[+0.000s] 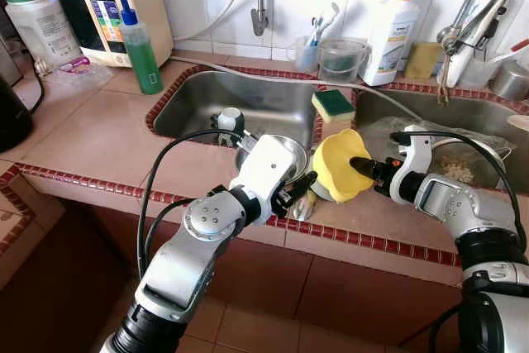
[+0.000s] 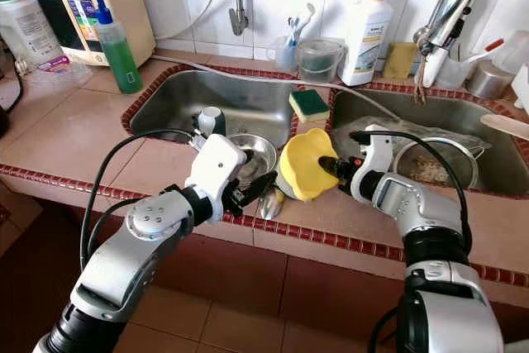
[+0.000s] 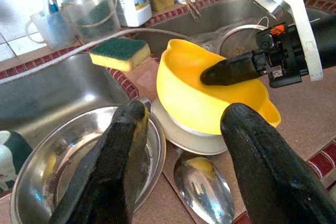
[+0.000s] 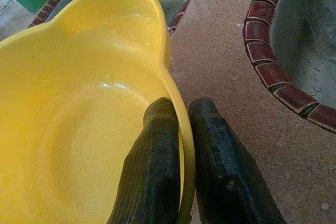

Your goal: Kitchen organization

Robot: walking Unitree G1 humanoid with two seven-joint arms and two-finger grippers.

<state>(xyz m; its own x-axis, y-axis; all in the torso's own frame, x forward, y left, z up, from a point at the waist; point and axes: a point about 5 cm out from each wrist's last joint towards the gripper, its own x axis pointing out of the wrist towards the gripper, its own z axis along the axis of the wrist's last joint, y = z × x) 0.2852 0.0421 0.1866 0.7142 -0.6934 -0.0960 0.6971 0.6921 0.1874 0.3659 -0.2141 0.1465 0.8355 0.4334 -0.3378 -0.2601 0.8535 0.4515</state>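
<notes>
Fingers (image 4: 157, 166) of the right gripper (image 1: 360, 165) pinch the yellow bowl's (image 1: 337, 164) rim, tilted above its white base (image 3: 186, 135) between the sinks. Left gripper (image 1: 302, 188), spread and empty, hovers near a spoon (image 3: 202, 184).

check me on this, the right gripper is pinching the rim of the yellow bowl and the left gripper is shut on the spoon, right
Not quite. The right gripper does pinch the yellow bowl by its rim, but the left gripper is open and holds nothing. The left wrist view shows its fingers spread, with the spoon lying on the counter beyond them.
</notes>
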